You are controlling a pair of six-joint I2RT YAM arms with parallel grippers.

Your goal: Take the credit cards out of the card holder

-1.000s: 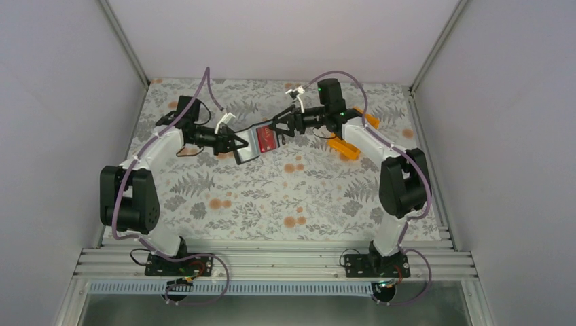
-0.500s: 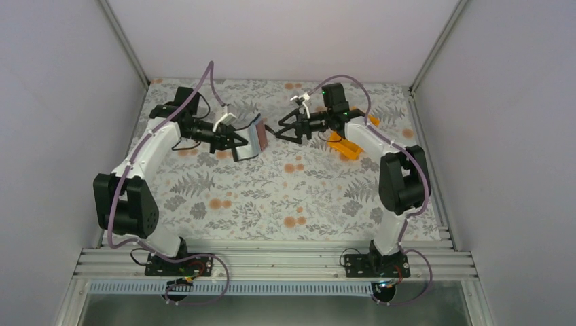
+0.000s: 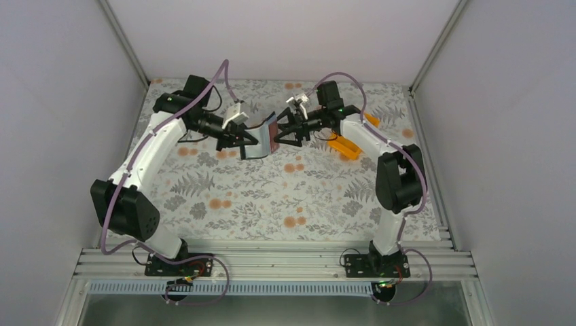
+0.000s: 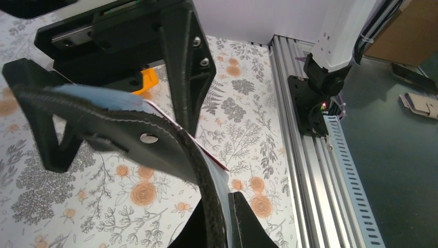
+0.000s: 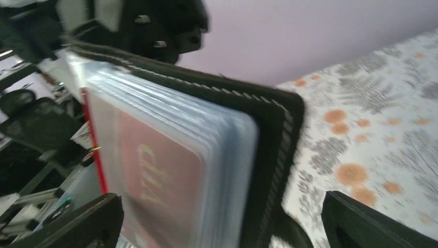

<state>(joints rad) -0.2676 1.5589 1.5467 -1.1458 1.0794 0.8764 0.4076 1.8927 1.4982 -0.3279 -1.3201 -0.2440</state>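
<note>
My left gripper [image 3: 239, 142] is shut on one edge of the black card holder [image 3: 257, 142] and holds it off the table, standing on edge. In the left wrist view the card holder [image 4: 129, 139] curves up from my fingertips [image 4: 243, 222], and a thin red card edge [image 4: 216, 160] shows beside it. My right gripper [image 3: 277, 138] is open at the holder's other end. In the right wrist view its jaws stand wide on both sides of the card holder [image 5: 268, 134]. A red credit card [image 5: 150, 175] with gold lettering sits behind clear sleeves there.
An orange plastic bin [image 3: 344, 147] lies on the flowered tablecloth [image 3: 272, 197] just behind and to the right of my right gripper. Aluminium rails [image 3: 272, 261] run along the near table edge by the arm bases.
The right gripper has opened wide and now sits at the holder's end. The left arm has lifted the holder, turned it on edge and carried it right.
</note>
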